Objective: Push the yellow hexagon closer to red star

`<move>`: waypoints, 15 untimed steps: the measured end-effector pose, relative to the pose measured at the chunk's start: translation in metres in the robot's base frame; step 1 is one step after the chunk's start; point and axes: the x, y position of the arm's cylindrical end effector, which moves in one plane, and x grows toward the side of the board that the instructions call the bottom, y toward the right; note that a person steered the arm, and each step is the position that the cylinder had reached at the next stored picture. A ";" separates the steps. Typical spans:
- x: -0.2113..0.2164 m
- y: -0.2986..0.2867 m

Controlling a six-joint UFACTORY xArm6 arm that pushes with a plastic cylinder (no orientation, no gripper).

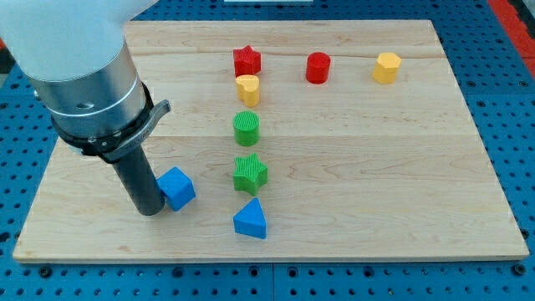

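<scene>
The yellow hexagon (386, 68) sits near the view's top right. The red star (247, 60) is at the top centre, far to the hexagon's left. A red cylinder (318, 68) stands between them. My tip (150, 211) is at the lower left of the board, touching or almost touching the left side of a blue cube (176, 187), far from both the hexagon and the star.
A second yellow block (247, 89), rounded, sits just below the red star. Below it, in a column, are a green cylinder (247, 128), a green star (250, 172) and a blue triangle (251, 220). The wooden board (401, 184) lies on a blue pegboard table.
</scene>
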 end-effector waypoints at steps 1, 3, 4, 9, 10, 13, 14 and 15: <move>0.000 0.000; -0.001 -0.038; -0.030 -0.080; -0.253 -0.087; -0.296 -0.042; -0.337 0.184; -0.301 0.241; -0.280 0.321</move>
